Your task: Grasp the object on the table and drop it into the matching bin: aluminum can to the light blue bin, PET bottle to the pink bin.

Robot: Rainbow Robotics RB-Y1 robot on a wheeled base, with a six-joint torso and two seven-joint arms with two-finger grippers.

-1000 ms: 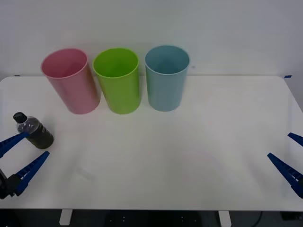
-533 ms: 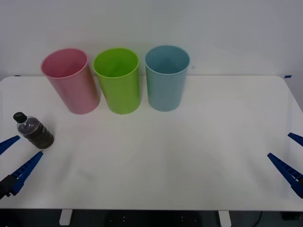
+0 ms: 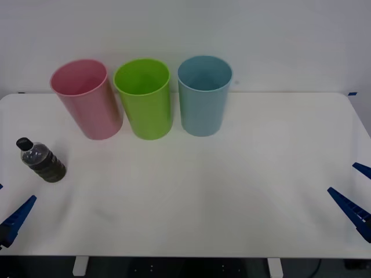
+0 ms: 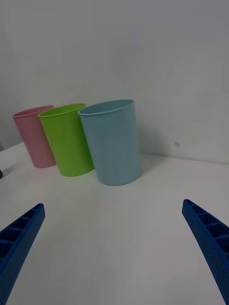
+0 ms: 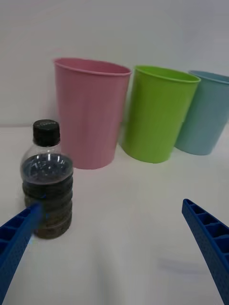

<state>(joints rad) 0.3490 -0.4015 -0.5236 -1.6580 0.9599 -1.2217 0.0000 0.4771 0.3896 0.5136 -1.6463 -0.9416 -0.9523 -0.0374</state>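
From above, the small clear plastic bottle with black cap and dark ribbed body (image 3: 42, 160) stands upright and ungrasped near the left edge of the wide white table (image 3: 232, 191), in front of the tall pink plastic bin (image 3: 87, 98) — my left gripper (image 3: 7, 214), which bracketed the bottle a second ago, has pulled back to the near-left corner. My left wrist camera shows those blue ribbed fingers (image 5: 16, 240) spread wide and empty, the bottle (image 5: 47, 183) just ahead of one tip, so I judge the grasp must be redone. My right wrist camera shows my right gripper (image 4: 114, 248) parked wide open, facing the light blue bin (image 4: 112, 140) and lime green tub (image 4: 67, 138).
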